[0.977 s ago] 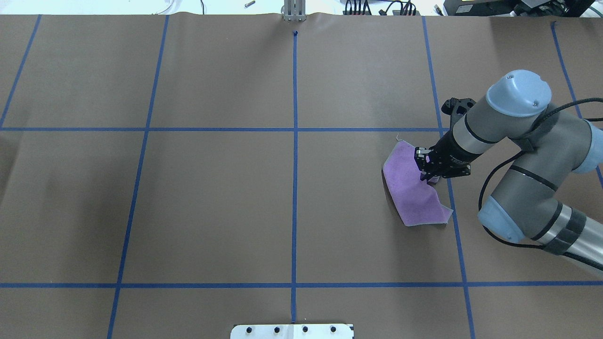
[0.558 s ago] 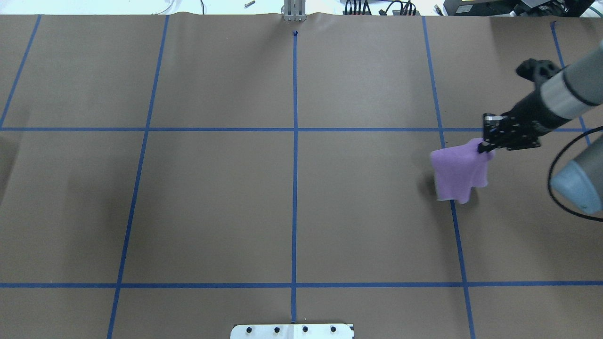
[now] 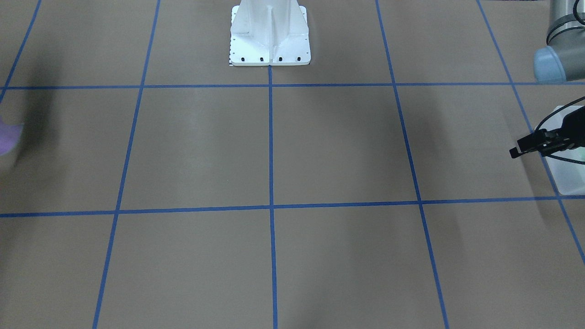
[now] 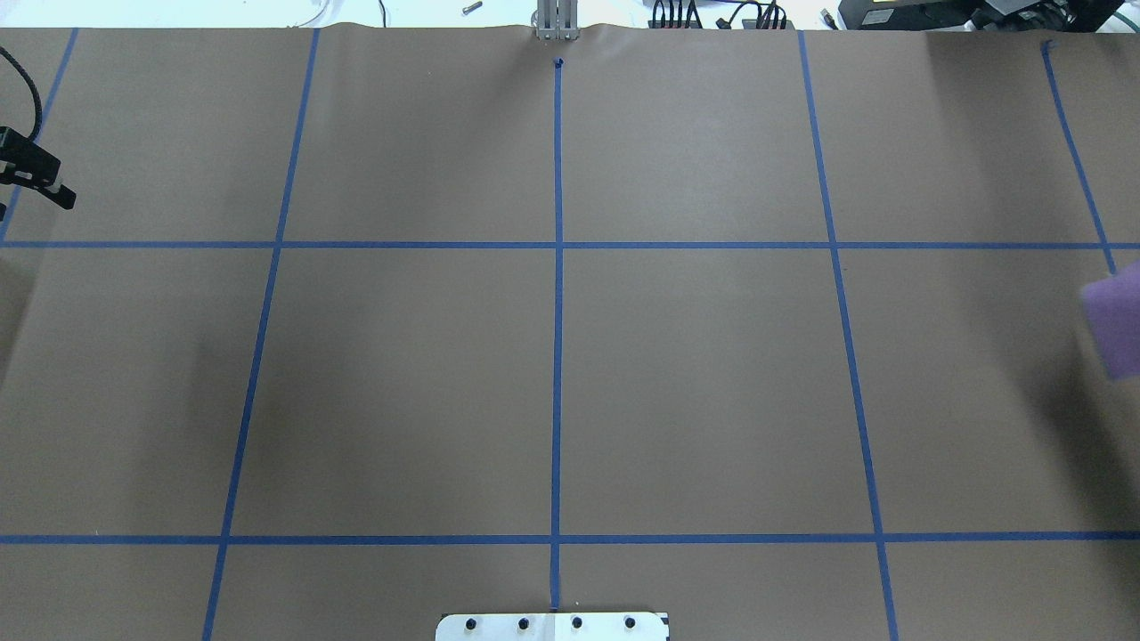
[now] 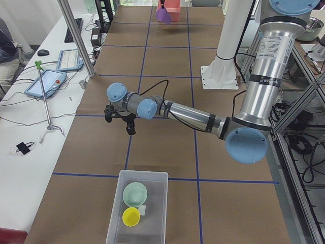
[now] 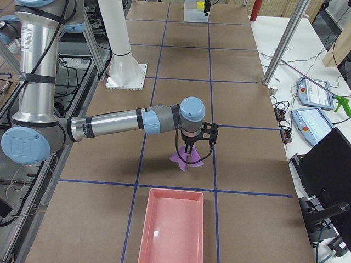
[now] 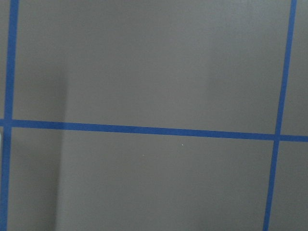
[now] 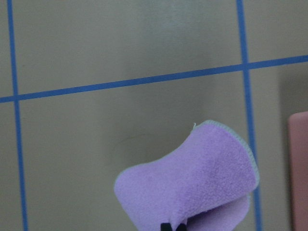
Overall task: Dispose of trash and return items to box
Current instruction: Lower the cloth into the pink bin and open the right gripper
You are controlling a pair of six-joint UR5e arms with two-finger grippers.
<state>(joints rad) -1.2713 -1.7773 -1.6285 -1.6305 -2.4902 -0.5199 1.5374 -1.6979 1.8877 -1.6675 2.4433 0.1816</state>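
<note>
Moved since the last look: the purple cloth (image 4: 1113,325) has travelled from just right of the centre squares to the far right edge of the overhead view, and the right arm has gone out of that frame with it. Left gripper (image 3: 518,150) has come into the overhead's left edge.

Progress, judging from how things lie:
- Bowl (image 5: 135,193) and cup (image 5: 131,217) both sit inside the box (image 5: 143,173), side by side and mouths up. The return part looks done.
- Cloth is not yet dropped. Right gripper (image 6: 189,149) is pinched onto its top, and it hangs clear of the table (image 4: 410,383), near the pink tray (image 6: 173,224) but not over it.
- I take the tray for the trash spot, so what is left is carry, release, retract.

Left gripper hangs above the table beside the box, nothing seen in it. It is spread wide open; its wrist view shows only brown paper and blue tape lines (image 7: 144,130).

Look of things:
- Cloth is lilac fleece with a pale stitched edge, folded over itself and drooping in soft lobes below the fingers.
- Bowl is pale mint green, round and looks empty.
- Cup is bright yellow, narrower than the bowl and looks empty.
- Box is frosted white with straight walls, at the robot's left end of the table. The tray is well apart at the opposite end.
</note>
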